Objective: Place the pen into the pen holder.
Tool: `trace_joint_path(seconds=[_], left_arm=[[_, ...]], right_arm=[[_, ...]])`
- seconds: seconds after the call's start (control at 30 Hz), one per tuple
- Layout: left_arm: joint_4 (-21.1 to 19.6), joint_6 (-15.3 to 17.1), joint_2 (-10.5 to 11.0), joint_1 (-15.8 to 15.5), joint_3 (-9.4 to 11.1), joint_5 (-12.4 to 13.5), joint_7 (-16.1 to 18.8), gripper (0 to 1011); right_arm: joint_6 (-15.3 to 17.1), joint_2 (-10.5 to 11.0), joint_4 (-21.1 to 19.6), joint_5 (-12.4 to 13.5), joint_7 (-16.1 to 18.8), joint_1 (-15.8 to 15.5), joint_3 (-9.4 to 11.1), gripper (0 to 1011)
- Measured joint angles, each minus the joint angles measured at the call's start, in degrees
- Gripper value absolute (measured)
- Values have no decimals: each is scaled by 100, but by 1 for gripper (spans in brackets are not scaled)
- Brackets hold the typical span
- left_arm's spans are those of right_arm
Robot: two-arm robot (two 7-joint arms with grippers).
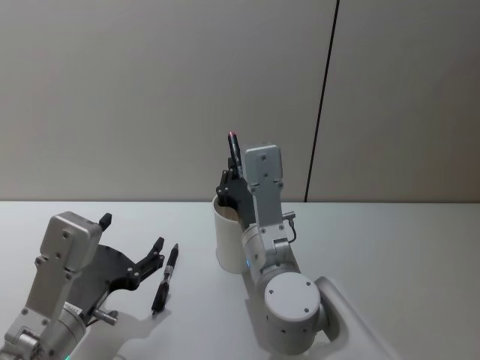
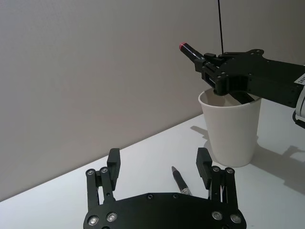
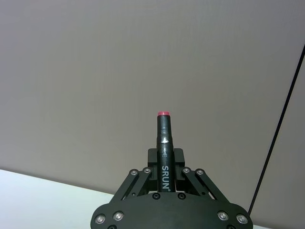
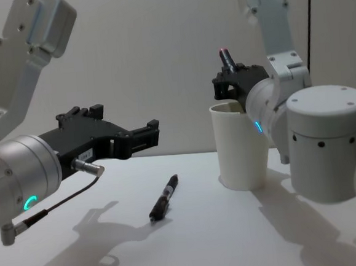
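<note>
Right gripper (image 3: 164, 155): clamped on a red-capped pen (image 3: 164, 138), red end up.
Pen holder (image 2: 231, 126): directly beneath it, the pen's lower end dipping inside the rim.
Left gripper (image 2: 158, 160): fingers apart, hovering above a second pen (image 4: 164, 197) lying on the table (image 4: 222, 228).

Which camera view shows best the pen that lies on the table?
The chest view: the lying pen shows whole, with bare table around. The head view shows it whole beside the left pincer. The left wrist view shows just its far end. The right pincer holds a second pen.
</note>
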Motion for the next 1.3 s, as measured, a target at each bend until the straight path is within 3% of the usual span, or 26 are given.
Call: trace_joint_path(seconds=[0.27,0.93,1.0,1.13,1.3], left_arm=[[0,0,-1,0,0,0,0,1003],[0,0,0,0,0,0,0,1003],[0,0,0,0,0,0,0,1003],[0,0,0,0,0,0,0,1003],[0,0,0,0,0,0,0,1003]], right_arm=[[-24,4,-11,0,34,-26,16,217],[-40,9,-27,-2,64,-46,33,859],[-34,10,-49,-2,76,-51,38,874],[72,46,-242,28,181,-89,72,998],[277,131,-620,171,402,-159,175,1001]])
